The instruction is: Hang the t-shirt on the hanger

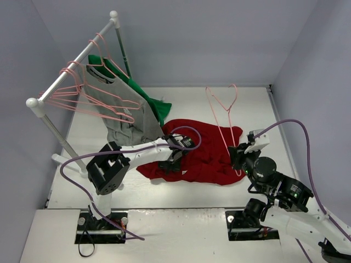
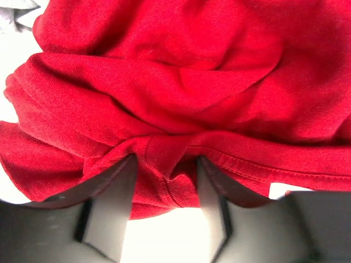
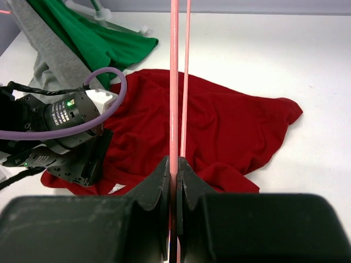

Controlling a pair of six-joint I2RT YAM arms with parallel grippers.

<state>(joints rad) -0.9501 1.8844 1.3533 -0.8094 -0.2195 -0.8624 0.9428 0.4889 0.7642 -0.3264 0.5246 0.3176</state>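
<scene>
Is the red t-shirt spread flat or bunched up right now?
Bunched. The t-shirt lies crumpled on the table, with deep folds and its hem gathered between the fingers of the left gripper.

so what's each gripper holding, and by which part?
Right gripper: the hanger, pinched on one wire. Left gripper: t-shirt hem fold between its fingers; grip cannot be told.

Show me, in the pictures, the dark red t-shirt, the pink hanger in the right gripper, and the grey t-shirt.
dark red t-shirt (image 1: 211,149), top view, middle of the cloth on the table.
hanger (image 3: 174,82), right wrist view, its straight wire.
grey t-shirt (image 1: 120,118), top view, its hanging body.
</scene>
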